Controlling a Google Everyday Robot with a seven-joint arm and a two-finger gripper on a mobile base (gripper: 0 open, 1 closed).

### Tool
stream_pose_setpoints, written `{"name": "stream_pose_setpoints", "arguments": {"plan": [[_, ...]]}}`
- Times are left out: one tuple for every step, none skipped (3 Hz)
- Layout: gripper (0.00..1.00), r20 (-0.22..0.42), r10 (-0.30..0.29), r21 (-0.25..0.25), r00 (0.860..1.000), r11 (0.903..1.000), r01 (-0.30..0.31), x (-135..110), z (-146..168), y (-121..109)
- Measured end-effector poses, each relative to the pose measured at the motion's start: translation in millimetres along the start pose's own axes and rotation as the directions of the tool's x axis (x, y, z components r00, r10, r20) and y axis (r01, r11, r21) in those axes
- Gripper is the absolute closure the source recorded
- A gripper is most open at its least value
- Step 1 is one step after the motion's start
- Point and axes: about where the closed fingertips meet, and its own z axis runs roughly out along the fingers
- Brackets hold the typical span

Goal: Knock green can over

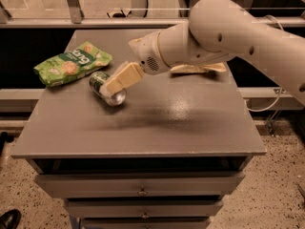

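The green can [104, 87] lies on its side on the grey table top [167, 123], left of the middle, with its silver bottom facing the front. My gripper [120, 64] is just right of and above the can. Its fingers stand apart, open, holding nothing. The lower tan finger [122, 77] rests against the can's upper side. The white arm reaches in from the right.
A flat green snack bag [71, 64] lies close behind and left of the can. A brown snack bag [200, 69] lies at the back right, mostly hidden under the arm. Drawers [143, 187] sit below the table's front edge.
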Motion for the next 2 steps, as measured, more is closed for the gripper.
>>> {"name": "stream_pose_setpoints", "arguments": {"plan": [[0.00, -0.027, -0.020, 0.021, 0.999, 0.9996, 0.021, 11.9, -24.1, -14.2], [0.00, -0.058, -0.061, 0.036, 0.996, 0.9973, 0.063, 30.8, -70.8, -25.9]]}}
